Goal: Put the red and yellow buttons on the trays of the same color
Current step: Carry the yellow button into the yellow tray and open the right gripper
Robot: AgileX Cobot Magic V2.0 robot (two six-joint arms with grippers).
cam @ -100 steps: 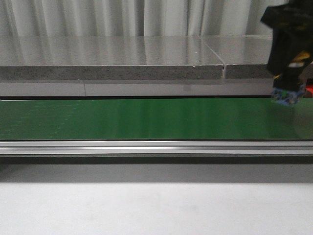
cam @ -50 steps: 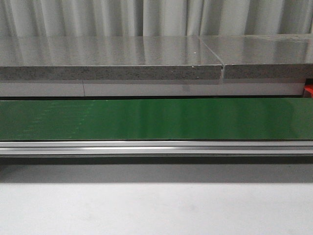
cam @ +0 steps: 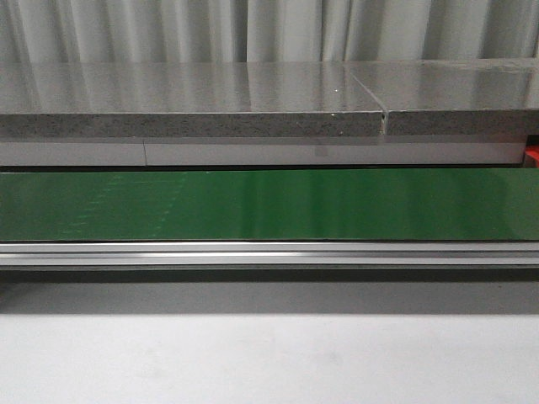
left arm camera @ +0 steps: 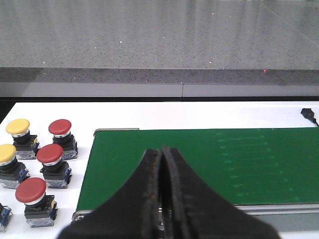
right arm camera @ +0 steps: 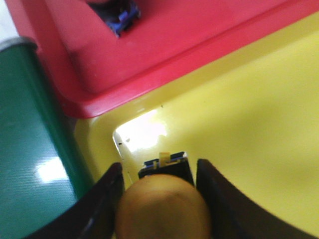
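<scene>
Right gripper [right arm camera: 158,199], closed on the yellow button [right arm camera: 163,206] above the yellow tray [right arm camera: 249,134], should lower until the button's base seats flat, well clear of the red tray [right arm camera: 164,55], before opening; left gripper [left arm camera: 162,199] is closed, empty.

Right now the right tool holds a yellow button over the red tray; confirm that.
Not quite. The right tool holds the yellow button, but over the yellow tray, not the red tray beside it. The right wrist view shows this.
</scene>
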